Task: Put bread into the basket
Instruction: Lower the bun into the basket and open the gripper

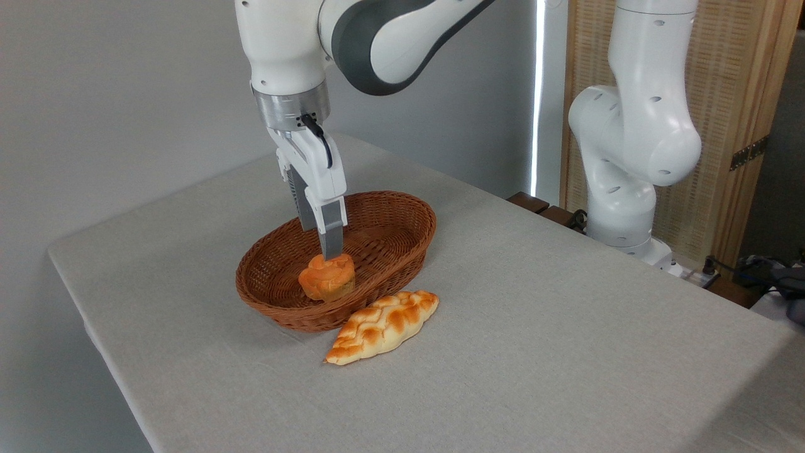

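Note:
The bread (pixel 327 277), a small orange bun with a swirled top, rests upright on the floor of the brown wicker basket (pixel 402 217), near its front wall. My gripper (pixel 319 243) hangs just above the bun, slightly behind and to the left of it. Its fingers stand apart and hold nothing. The near fingertip (pixel 331 250) ends right over the bun's top edge; whether it still touches the bun I cannot tell.
A long pale-golden braided loaf (pixel 382 326) lies on the grey tablecloth against the basket's front right side. The arm's white base (pixel 629 157) stands at the table's far right. The table's left edge (pixel 88 314) is close to the basket.

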`<state>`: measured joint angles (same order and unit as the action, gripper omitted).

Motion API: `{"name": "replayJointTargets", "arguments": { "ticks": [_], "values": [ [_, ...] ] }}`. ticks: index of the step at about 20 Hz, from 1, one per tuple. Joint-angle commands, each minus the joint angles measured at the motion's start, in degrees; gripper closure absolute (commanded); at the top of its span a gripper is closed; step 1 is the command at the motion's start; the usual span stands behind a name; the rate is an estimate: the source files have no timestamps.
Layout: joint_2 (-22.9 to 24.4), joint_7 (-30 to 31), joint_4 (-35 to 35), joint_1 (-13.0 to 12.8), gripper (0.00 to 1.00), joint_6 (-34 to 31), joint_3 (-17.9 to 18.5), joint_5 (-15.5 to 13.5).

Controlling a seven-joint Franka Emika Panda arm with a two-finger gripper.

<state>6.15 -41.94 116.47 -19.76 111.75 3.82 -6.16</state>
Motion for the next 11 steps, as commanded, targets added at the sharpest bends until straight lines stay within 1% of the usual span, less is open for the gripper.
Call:
{"name": "replayJointTargets", "arguments": {
  "ticks": [1, 2, 5, 7, 10, 11],
  "values": [
    [0.44, 0.90, -1.15, 0.25, 0.00, -1.54, 2.67, 3.86],
    [0.44, 0.90, -1.51, 0.17, 0.00, -1.63, 3.81, 4.83],
    [0.44, 0.29, -3.26, 0.17, 0.00, -1.63, 7.68, 5.02],
    [0.27, 0.20, -3.53, 0.17, 0.00, -1.54, 8.65, 5.02],
    [0.27, 0.20, -3.53, 0.17, 0.00, -1.45, 11.81, 5.02],
    [0.27, 0.20, -3.62, 0.17, 0.00, -1.45, 12.17, 5.02]
  ]
}}
